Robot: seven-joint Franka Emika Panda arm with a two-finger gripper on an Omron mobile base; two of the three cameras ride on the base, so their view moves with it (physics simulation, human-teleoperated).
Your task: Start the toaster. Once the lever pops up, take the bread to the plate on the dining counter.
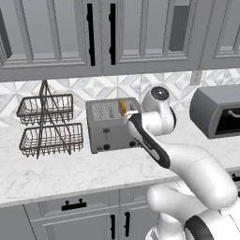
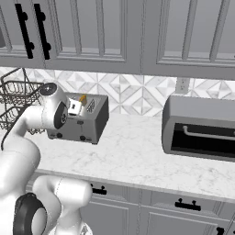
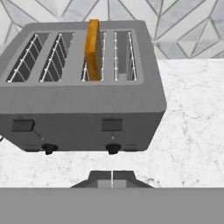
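Where the marble worktop (image 1: 56, 173) runs along under the grey upper cabinets (image 1: 56, 37), we see the dark-grey rounded appliance (image 2: 199, 128) standing at the right end, well apart from everything else. Left of it stands the toaster (image 3: 83, 109), boxy and grey, with its back near the patterned wall tiles (image 2: 133, 94). A two-tier wire basket (image 1: 47, 124) sits just beside the toaster on its far left side (as the left base view has it).

The white arm (image 1: 187, 164) reaches forward over the counter edge, and its hand hangs in front of the toaster, slightly above the front face. In the hand view we look down on the four slots. The bread (image 3: 92, 43) stands upright in the third slot from the left, its orange crust rising clear of the top. Both levers, the left lever (image 3: 22, 125) and the right lever (image 3: 112, 124), sit high on the front, with the two dark knobs (image 3: 113, 148) below them.

The gripper (image 3: 112, 178) has its jaws pressed together with nothing between them, apart from the toaster and in line with the right lever.
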